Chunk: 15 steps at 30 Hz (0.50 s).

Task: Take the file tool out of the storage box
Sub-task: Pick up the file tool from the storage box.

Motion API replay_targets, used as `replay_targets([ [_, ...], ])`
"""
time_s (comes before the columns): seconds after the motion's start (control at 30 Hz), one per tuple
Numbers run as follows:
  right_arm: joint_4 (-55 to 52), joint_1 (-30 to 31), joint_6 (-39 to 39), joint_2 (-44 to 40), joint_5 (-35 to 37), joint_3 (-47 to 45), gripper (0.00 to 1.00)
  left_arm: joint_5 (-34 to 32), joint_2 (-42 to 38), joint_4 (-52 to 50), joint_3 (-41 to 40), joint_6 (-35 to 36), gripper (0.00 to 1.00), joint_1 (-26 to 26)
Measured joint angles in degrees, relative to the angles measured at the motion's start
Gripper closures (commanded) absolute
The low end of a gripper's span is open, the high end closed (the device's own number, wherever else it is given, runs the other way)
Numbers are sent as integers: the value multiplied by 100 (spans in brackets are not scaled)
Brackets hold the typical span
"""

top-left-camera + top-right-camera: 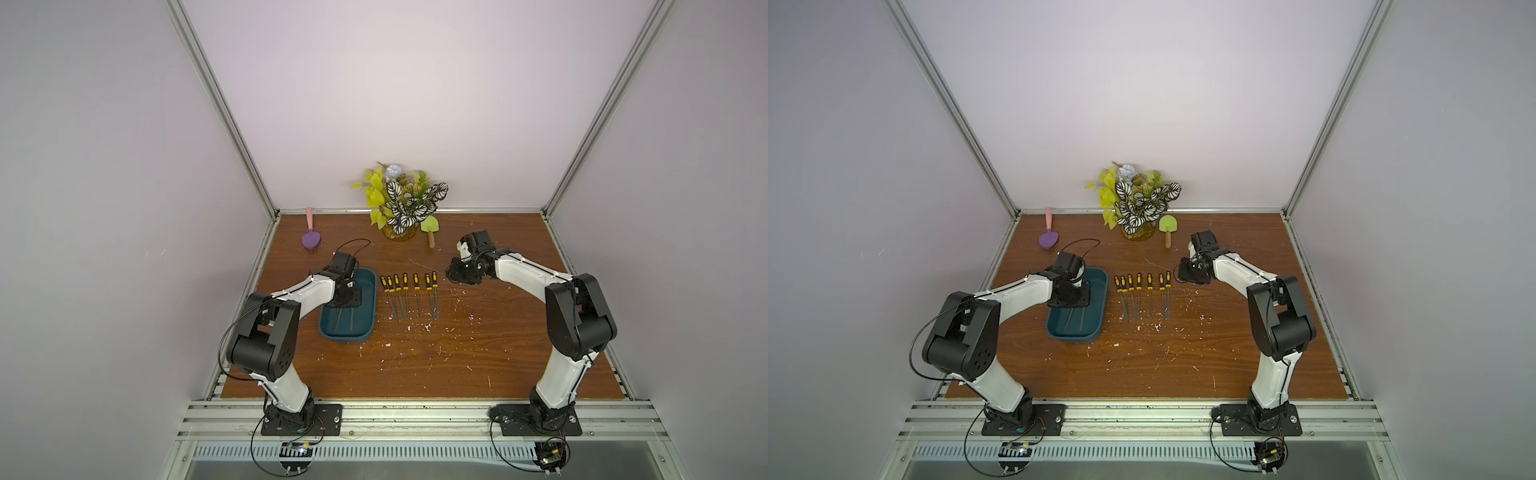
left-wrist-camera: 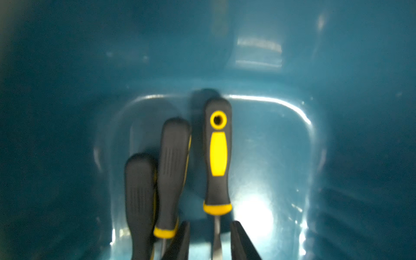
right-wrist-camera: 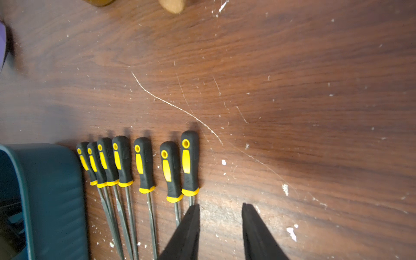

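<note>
In both top views the dark teal storage box (image 1: 368,320) (image 1: 1097,320) sits on the left half of the counter (image 1: 415,365). The left arm (image 1: 291,297) reaches over it, wrist dipped into the far end. Two slim file shafts (image 1: 352,323) show on the box floor, on the near side of the wrist. Just right of the box a row of seven files (image 1: 416,291) lies on the wood, handles toward the back wall. The right arm (image 1: 528,270) hangs past that row's right end. Along the back stand a purple spatula (image 1: 311,239), a potted plant (image 1: 401,199) and a green trowel (image 1: 430,226).

Over to the left wrist view, and we're inside the box, teal walls all round. Three files with black-and-yellow handles lie on the floor: two pressed together, the third file (image 2: 217,155) a little apart. The left gripper (image 2: 210,225) straddles that file's metal shaft just past the yellow collar. Its jaws are narrowly parted, with a sliver of gap on each side, so no clamp on it.

Right wrist view: the right gripper (image 3: 220,222) hovers over bare wood, jaws moderately apart, nothing between them. One finger (image 3: 186,231) covers part of the end file's shaft. The box's corner shows at the frame edge.
</note>
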Motion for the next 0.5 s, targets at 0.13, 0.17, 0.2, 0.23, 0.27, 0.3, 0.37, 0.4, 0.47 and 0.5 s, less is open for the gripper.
replay_targets([
  [0.13,-2,0,-17,2,0,0,63,-37,83,129,33,4,79,0],
  [0.17,-2,0,-20,2,0,0,63,-44,105,153,50,4,84,0],
  [0.2,-2,0,-20,2,0,0,63,-52,127,170,61,9,89,0],
  [0.23,-2,0,-20,2,2,0,63,-55,146,184,74,26,95,0],
  [0.27,-2,0,-20,2,0,0,63,-55,155,192,79,37,100,0],
  [0.3,-2,0,-20,2,0,0,63,-63,155,188,79,42,100,0],
  [0.37,-2,0,-20,2,0,0,63,-83,151,195,79,50,100,0],
  [0.4,-2,0,-20,2,2,0,63,-90,146,195,79,50,100,0],
  [0.47,-2,0,-20,2,2,0,63,-94,127,192,79,52,100,0],
  [0.5,-2,0,-20,0,0,0,63,-96,105,184,76,55,100,0],
])
